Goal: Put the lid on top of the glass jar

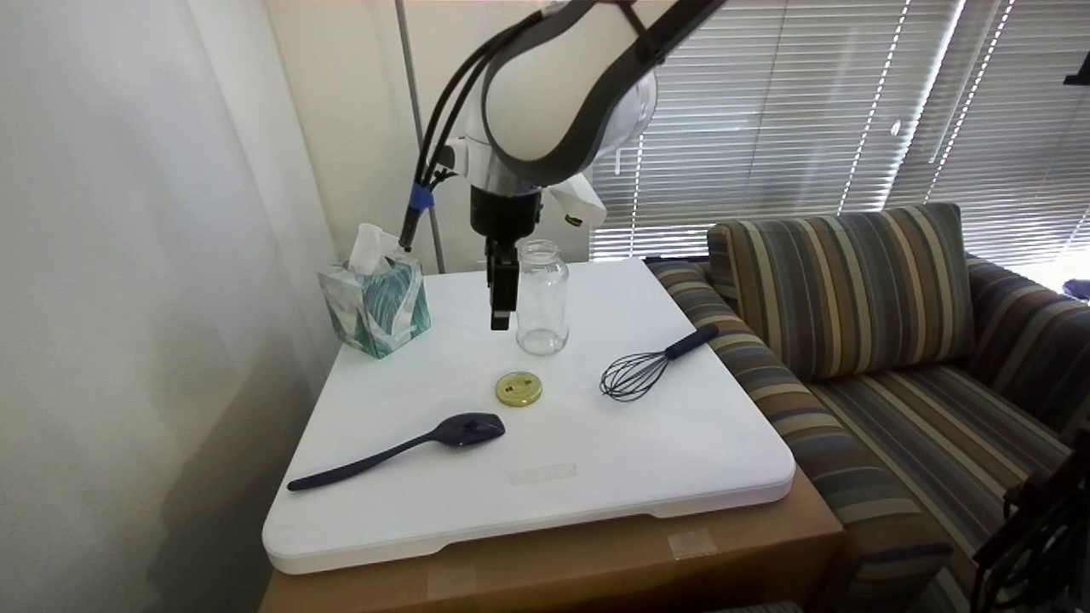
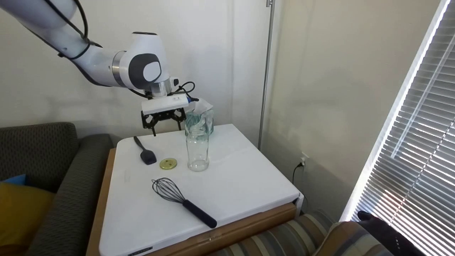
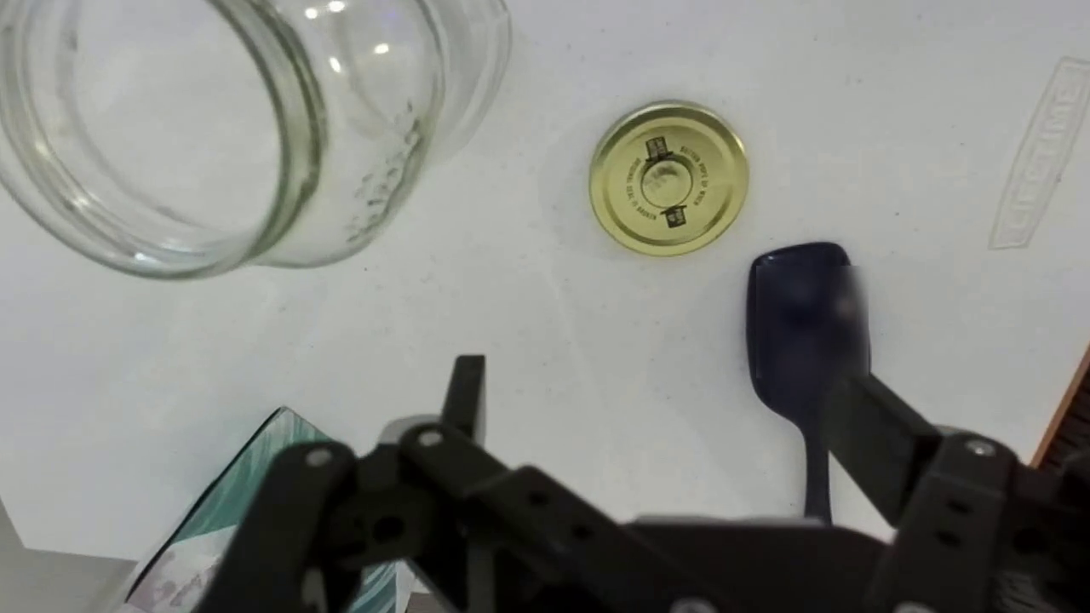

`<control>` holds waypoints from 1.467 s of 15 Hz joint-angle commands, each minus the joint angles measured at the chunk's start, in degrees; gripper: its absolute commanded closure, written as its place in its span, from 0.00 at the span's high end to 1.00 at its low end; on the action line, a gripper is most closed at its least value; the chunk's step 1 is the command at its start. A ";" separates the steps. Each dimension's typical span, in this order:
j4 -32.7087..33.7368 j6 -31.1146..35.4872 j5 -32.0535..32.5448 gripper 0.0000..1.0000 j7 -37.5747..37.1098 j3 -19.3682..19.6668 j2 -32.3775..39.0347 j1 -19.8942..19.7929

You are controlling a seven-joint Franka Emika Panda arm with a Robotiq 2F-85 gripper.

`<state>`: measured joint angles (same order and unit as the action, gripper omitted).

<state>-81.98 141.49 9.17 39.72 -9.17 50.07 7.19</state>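
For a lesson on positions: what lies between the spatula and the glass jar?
The gold lid lies between the spatula and the glass jar, visible in all three views.

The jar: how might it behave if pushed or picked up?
The jar looks like clear glass, so it could well break if dropped. Its shiny sides may prove slippery. Standing taller than wide, it would probably tip if pushed high.

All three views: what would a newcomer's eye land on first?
Probably the white robot arm, extended over the tabletop, its gripper open and empty. Next, the gold lid, lying flat between the dark spatula and the upright, uncovered glass jar. In the wrist view, the jar looms large at upper left.
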 commanded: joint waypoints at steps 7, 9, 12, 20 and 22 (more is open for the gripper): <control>3.53 -2.49 4.23 1.00 -2.14 1.01 4.21 2.83; 3.04 -0.85 3.68 1.00 -1.65 -0.26 4.41 2.03; 3.27 -1.68 3.88 1.00 -1.53 -0.13 4.90 2.32; 1.94 0.09 4.49 1.00 -2.62 0.42 7.29 2.94; 2.00 1.51 5.39 1.00 -4.47 1.67 7.91 3.99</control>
<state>-79.63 141.00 12.35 37.85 -8.96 57.44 10.12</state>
